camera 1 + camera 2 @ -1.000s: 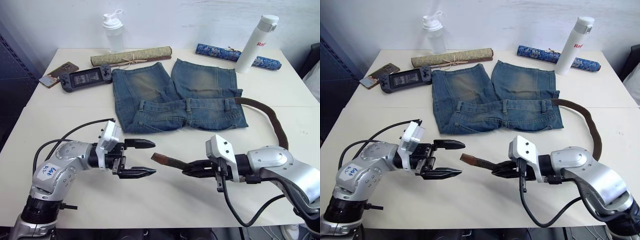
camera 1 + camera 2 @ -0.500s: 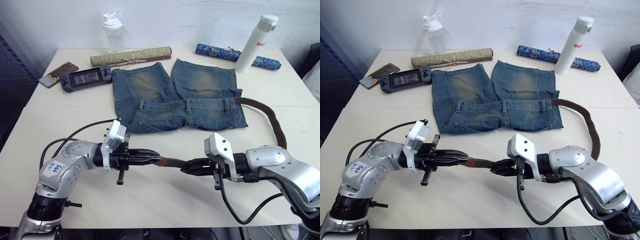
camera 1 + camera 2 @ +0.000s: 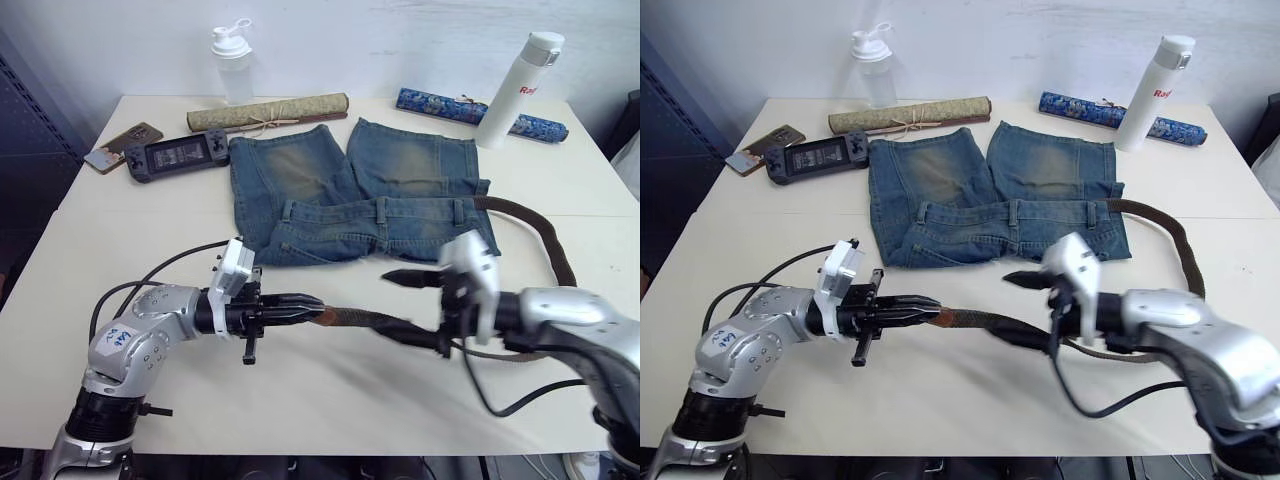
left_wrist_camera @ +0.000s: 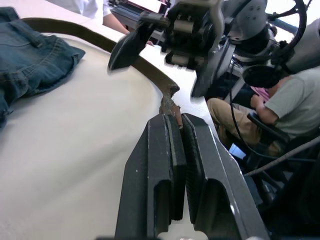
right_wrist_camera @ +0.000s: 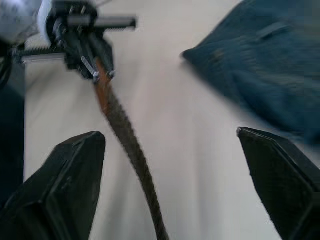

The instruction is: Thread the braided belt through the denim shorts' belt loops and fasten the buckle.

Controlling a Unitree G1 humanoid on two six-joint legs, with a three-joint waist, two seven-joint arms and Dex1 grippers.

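Two grippers near the table's front edge: left gripper (image 3: 300, 309), jaws pinching the braided belt (image 3: 365, 321) tip, apparently taking it over. Right gripper (image 3: 412, 307), jaws spread wide; denim shorts (image 3: 360, 195) unthreaded at centre.

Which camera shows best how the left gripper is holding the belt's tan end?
The left wrist view: the left gripper is shut on the braided belt, its tan tip pinched between the fingers. The eye views show the grip side-on; the right wrist view shows it from far off.

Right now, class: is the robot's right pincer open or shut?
Open. The right pincer has its two black fingers spread wide, with the braided belt running loose between them.
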